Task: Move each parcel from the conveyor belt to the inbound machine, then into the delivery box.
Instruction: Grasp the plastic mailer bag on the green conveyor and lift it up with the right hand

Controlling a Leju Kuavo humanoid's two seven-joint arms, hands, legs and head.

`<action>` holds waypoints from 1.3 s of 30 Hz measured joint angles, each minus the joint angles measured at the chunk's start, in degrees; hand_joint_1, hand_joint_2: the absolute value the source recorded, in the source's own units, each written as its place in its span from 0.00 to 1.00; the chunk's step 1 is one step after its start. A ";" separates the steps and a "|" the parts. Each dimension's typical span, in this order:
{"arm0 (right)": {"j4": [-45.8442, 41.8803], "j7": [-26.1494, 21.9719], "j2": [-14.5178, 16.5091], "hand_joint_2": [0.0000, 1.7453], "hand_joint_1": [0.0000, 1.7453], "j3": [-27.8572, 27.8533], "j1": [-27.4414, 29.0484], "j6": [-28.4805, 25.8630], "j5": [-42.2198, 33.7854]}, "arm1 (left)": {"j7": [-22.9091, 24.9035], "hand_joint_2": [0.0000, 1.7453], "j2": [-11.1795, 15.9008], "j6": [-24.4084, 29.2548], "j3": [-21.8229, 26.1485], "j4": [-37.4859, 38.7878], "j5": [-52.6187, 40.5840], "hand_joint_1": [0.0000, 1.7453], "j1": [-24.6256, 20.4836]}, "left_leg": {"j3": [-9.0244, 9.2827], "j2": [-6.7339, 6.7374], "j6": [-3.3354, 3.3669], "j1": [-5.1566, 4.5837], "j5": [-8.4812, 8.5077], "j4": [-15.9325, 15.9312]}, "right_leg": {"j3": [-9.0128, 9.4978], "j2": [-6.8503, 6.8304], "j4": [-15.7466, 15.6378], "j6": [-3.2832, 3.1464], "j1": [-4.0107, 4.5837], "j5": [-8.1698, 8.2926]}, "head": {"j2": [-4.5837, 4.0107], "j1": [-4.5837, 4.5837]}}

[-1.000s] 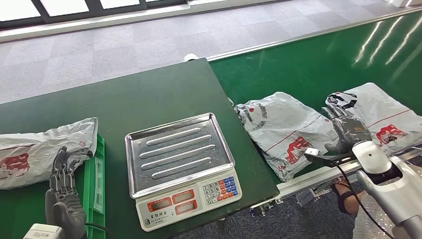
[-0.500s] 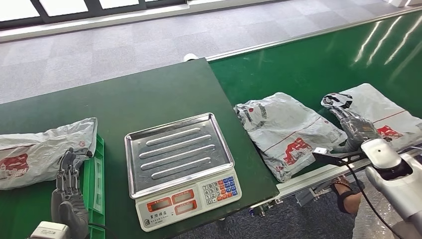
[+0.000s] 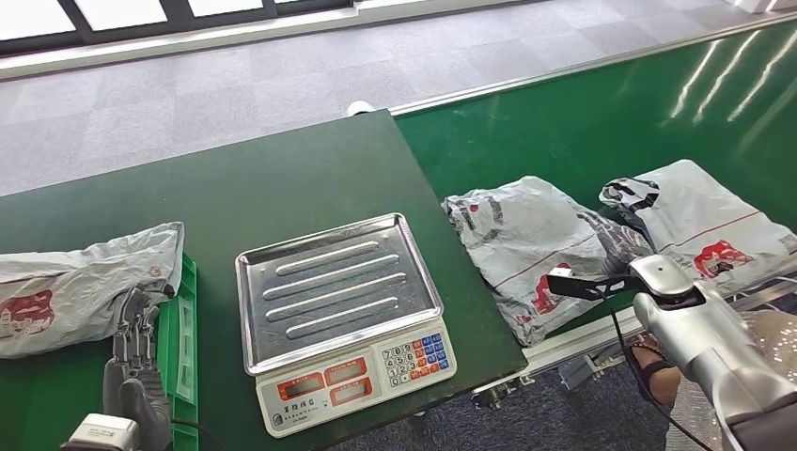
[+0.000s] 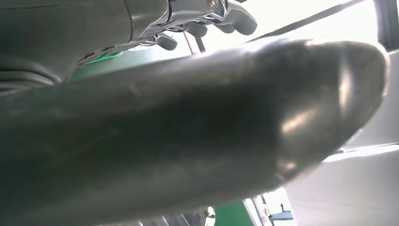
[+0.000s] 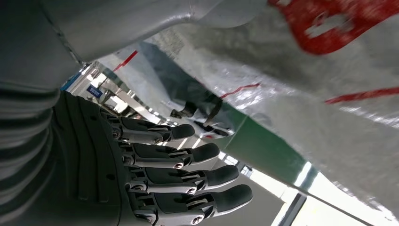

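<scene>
You have a dark green table (image 3: pixel 282 178) in front of you, and a steel-trayed weighing scale (image 3: pixel 340 315) sits on its near part. At the table's left edge lies a grey parcel (image 3: pixel 70 287), with a green box rim (image 3: pixel 180 348) just beside it. To the right runs the green conveyor belt (image 3: pixel 601 122), carrying two grey parcels with red print: the nearer parcel (image 3: pixel 526 240) and the farther parcel (image 3: pixel 705 221), side by side.

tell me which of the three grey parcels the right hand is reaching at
The middle parcel, the belt one nearest the scale. The right hand is at its right edge, fingers extended. The far-right parcel lies beyond it; the left parcel sits by the left hand.
</scene>
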 joint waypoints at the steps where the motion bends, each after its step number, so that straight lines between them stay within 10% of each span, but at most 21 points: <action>1: 1.09 0.10 0.52 1.00 0.00 1.02 -0.74 0.67 -0.03 | 0.03 0.00 0.00 0.03 0.00 0.14 0.00 0.00 -0.09 | -0.01 -0.02 0.00 0.00 0.00 0.00 | 0.00 -0.03 0.00 0.00 0.00 0.00 | 0.00 0.00; 9: 8.38 0.61 2.35 1.00 0.00 7.60 -6.11 8.34 -3.97 | 1.03 0.00 -0.02 0.07 -0.45 1.56 0.04 0.00 -1.79 | -0.03 -0.12 0.03 -0.02 0.05 0.01 | 0.02 -0.13 0.00 0.01 -0.03 0.01 | 0.01 0.01; 20: 8.58 3.92 -2.61 1.00 0.00 14.20 -5.24 17.48 -12.09 | 1.87 0.00 -0.02 -0.32 -0.87 2.77 1.79 0.00 -2.54 | -0.09 -0.43 0.05 -0.04 0.04 0.04 | 0.02 -0.38 -0.01 0.06 -0.05 -0.02 | 0.01 0.01; 31: 1.88 8.76 -3.53 1.00 0.02 14.26 1.38 12.42 -12.42 | 2.70 0.00 -0.09 -0.25 -0.92 3.01 1.79 0.00 -2.85 | -0.46 -0.36 0.04 -0.04 0.00 0.01 | -0.02 -0.31 0.00 0.06 -0.04 -0.05 | 0.01 0.00; 35: 1.59 9.54 -2.12 1.00 0.53 14.26 1.20 8.97 -9.77 | 2.79 0.00 -0.12 -0.01 -0.92 2.39 1.71 0.00 -2.29 | -0.22 -0.42 0.10 -0.04 0.11 0.01 | -0.01 -0.38 0.00 0.07 -0.04 -0.02 | 0.00 0.00; 37: 1.59 10.45 -0.96 1.00 0.53 14.26 0.97 5.64 -7.28 | 2.83 0.00 -0.20 0.21 -0.92 1.92 1.57 0.00 -1.90 | -0.21 -0.41 0.09 -0.03 0.11 0.01 | 0.00 -0.35 0.00 0.07 -0.03 -0.02 | 0.00 0.01; 39: 1.59 11.27 0.43 1.00 0.77 14.26 0.84 3.28 -5.55 | 2.88 0.00 -0.26 0.34 -0.92 1.44 1.51 0.00 -1.64 | -0.20 -0.41 0.09 -0.03 0.11 0.01 | -0.01 -0.34 0.00 0.07 -0.02 -0.02 | -0.01 0.00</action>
